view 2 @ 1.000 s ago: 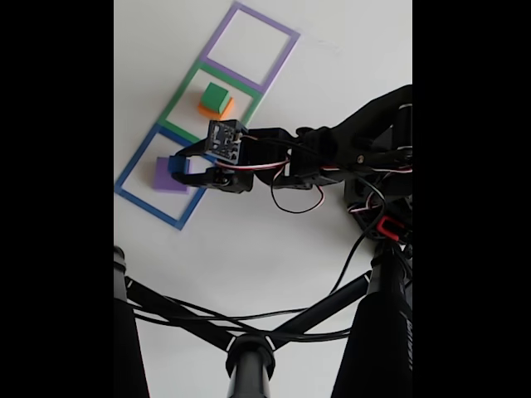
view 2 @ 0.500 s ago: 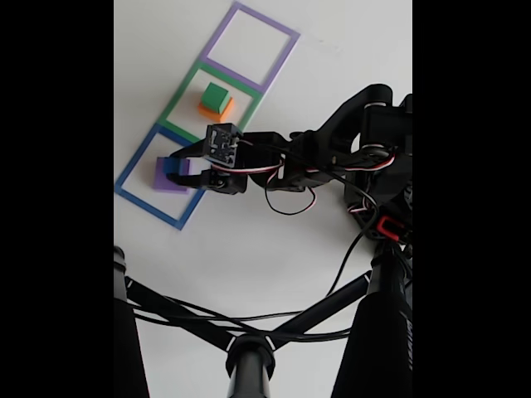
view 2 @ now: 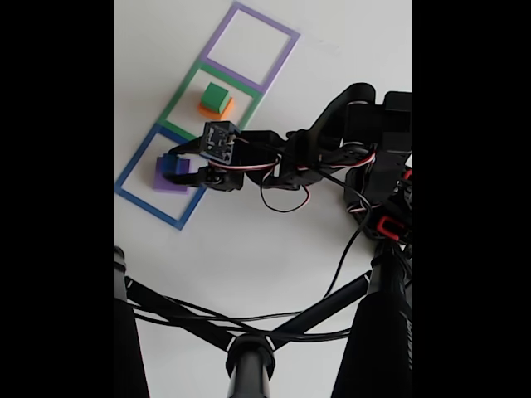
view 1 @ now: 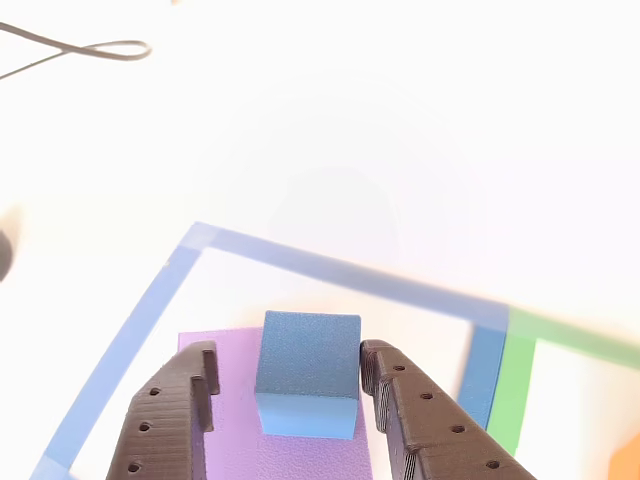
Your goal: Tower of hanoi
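In the other view a small blue cube [view 1: 308, 370] rests on the flat purple slab [view 1: 215, 450] inside the blue square outline [view 1: 340, 265]. My gripper [view 1: 288, 360] straddles the cube, open: the right finger [view 1: 420, 420] sits against the cube's side, and the left finger [view 1: 175, 420] stands off with a gap. The fixed view shows the gripper [view 2: 178, 164] over the blue cube [view 2: 171, 163] and purple slab [view 2: 166, 183]. An orange block [view 2: 222, 109] with a green cube [view 2: 216, 96] on top sits in the green outline [view 2: 178, 104].
A purple outline [view 2: 249, 12] lies beyond the green one, with nothing in it. The arm's body and base [view 2: 373, 149] fill the right side. Black stand legs [view 2: 249, 348] and cables [view 2: 290, 203] cross the lower part. White table lies around the outlines.
The arm has folded lower and the gripper has shifted slightly left, bringing the blue cube down onto the purple slab. A gap now shows beside one finger.
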